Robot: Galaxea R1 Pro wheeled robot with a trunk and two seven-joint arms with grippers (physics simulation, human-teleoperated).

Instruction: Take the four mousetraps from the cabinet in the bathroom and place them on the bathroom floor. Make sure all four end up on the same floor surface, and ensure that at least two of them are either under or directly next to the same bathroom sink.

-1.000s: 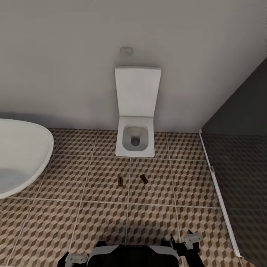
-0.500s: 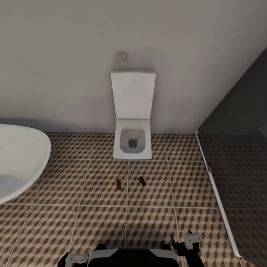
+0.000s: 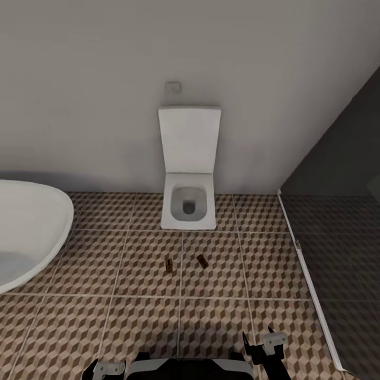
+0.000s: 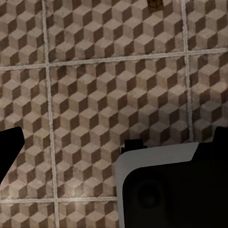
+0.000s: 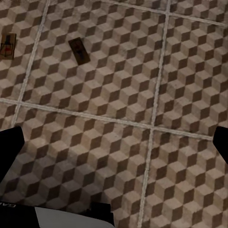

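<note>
Two mousetraps lie on the cube-patterned bathroom floor [image 3: 132, 316] in front of the toilet, one [image 3: 169, 265] left of a grout line and one [image 3: 202, 260] right of it. The right wrist view looks down on both, a tan one [image 5: 8, 45] and a darker one [image 5: 79, 51]. One trap [image 4: 155, 4] sits at the edge of the left wrist view. My left gripper [image 3: 103, 368] and right gripper [image 3: 268, 344] hang low beside my base, well short of the traps. Both are open, with the fingers [image 4: 9, 152] [image 5: 9, 147] spread wide and only tiles between them. The cabinet and the sink are out of view.
A white toilet [image 3: 189, 203] with its lid up stands against the far wall. A white oval bathtub [image 3: 26, 232] curves in at the left. A dark glass shower panel [image 3: 338, 253] on a white sill closes the right side. My base [image 4: 166, 190] shows below the left wrist camera.
The camera has shifted a little, so the toilet and both traps sit slightly lower and further left in the picture. The traps have not moved on the tiles. Both grippers hold the same pose.
</note>
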